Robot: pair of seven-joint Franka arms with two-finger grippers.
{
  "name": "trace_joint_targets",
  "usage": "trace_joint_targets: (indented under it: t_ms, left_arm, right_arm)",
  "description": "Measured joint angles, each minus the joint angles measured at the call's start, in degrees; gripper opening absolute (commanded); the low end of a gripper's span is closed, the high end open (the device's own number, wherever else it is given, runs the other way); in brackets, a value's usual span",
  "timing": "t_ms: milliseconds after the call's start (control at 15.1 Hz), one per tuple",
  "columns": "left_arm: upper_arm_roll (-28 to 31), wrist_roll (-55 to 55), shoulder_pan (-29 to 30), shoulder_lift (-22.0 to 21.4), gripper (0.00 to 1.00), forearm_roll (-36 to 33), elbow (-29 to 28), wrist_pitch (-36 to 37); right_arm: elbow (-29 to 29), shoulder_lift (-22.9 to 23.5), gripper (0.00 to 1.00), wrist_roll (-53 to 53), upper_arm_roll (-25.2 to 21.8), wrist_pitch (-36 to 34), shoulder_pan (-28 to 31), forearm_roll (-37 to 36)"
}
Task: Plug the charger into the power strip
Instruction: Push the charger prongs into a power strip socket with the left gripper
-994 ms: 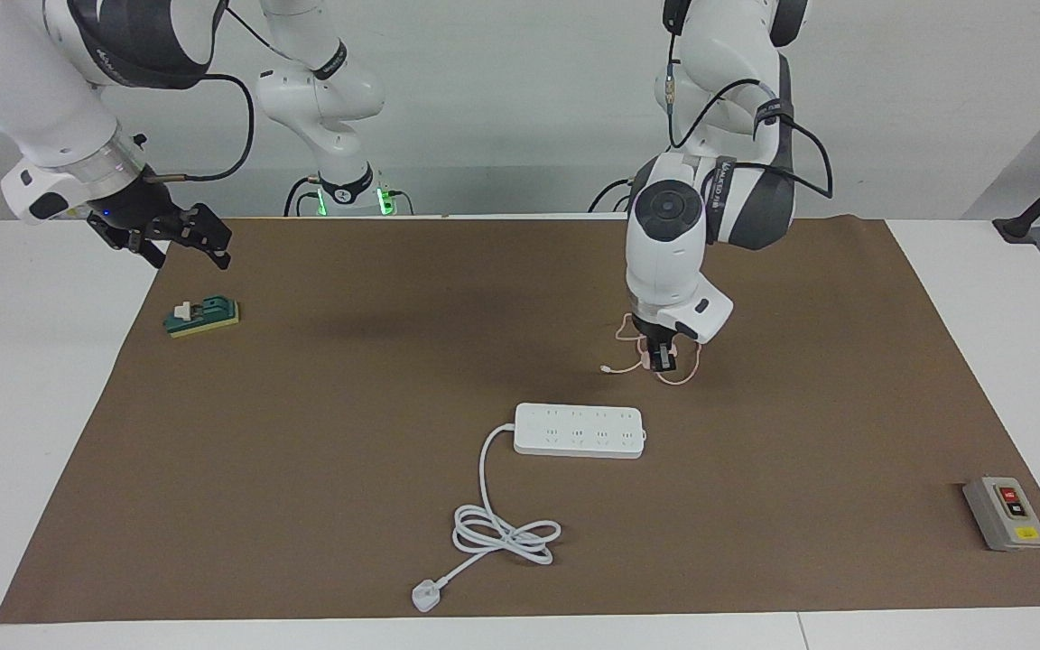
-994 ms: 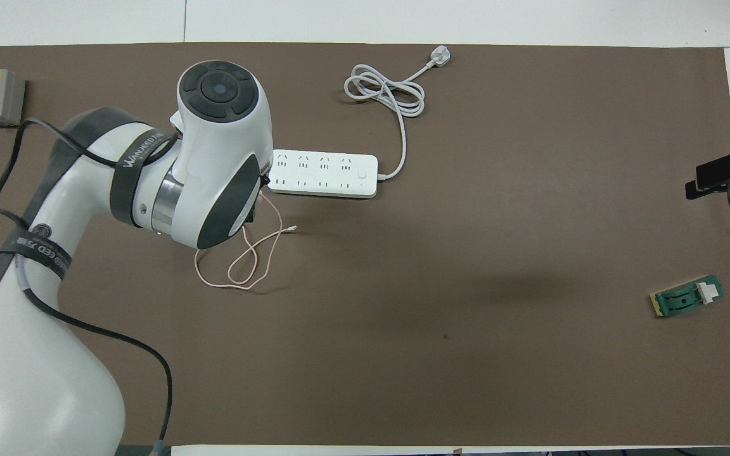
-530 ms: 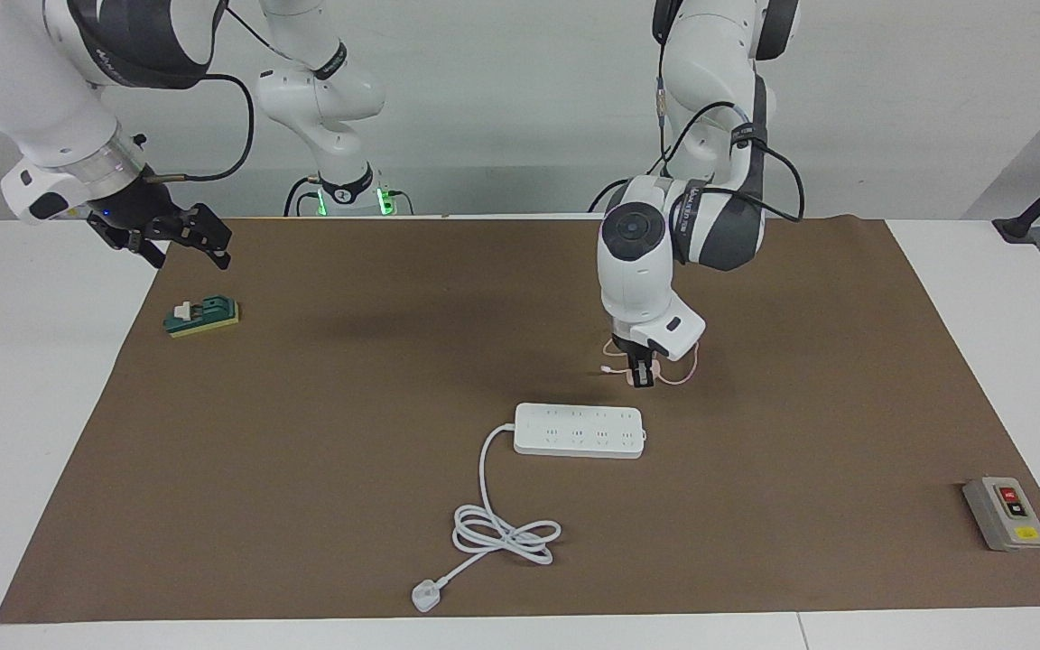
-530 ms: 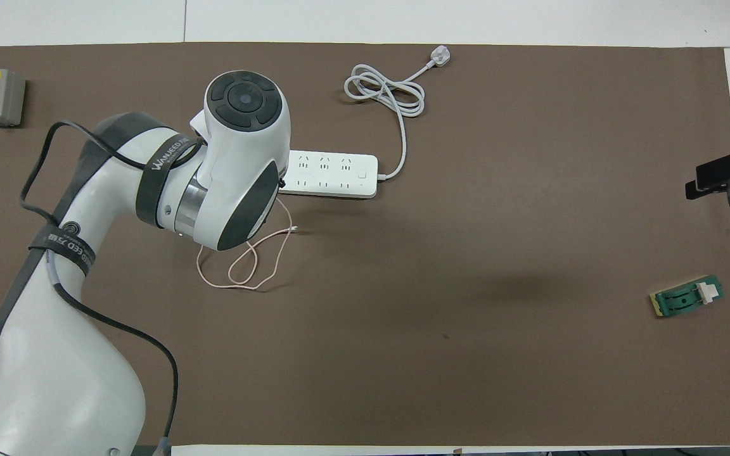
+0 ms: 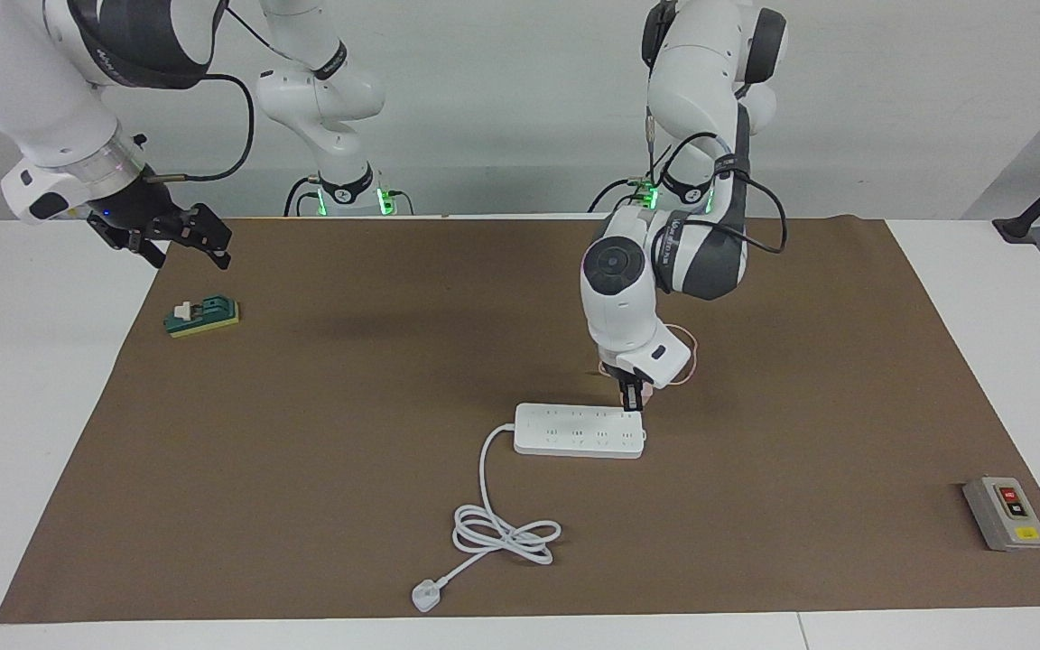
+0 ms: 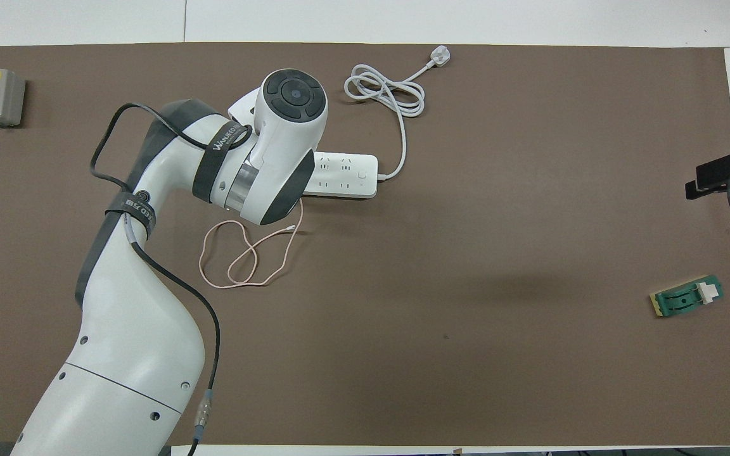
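Pinching tight, the left gripper (image 5: 633, 399) is holding the charger (image 5: 644, 394) just over the power strip (image 5: 580, 430), at its end toward the left arm's side. Its pink cable (image 6: 248, 256) is trailing in 2 loops on the brown mat (image 5: 348, 379), nearer the robots. Waiting with jaws spread wide, the right gripper (image 5: 188, 236) is hanging above the mat's edge near a green block (image 5: 203, 316).

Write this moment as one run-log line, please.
left gripper: shut on charger, over power strip end | right gripper: open, waiting above table edge | not plugged yet
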State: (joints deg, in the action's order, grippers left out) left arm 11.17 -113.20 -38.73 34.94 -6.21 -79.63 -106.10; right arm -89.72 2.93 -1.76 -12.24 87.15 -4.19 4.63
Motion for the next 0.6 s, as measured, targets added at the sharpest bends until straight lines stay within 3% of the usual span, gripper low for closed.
trace_joint_targets:
  t_ms: [596]
  left_arm:
    - [-0.01, 0.62, 0.00, 0.14, 0.00, -0.03, 0.15, 0.00]
  right_arm:
    - [0.00, 0.00, 1.00, 0.00, 0.00, 0.00, 0.00, 0.00]
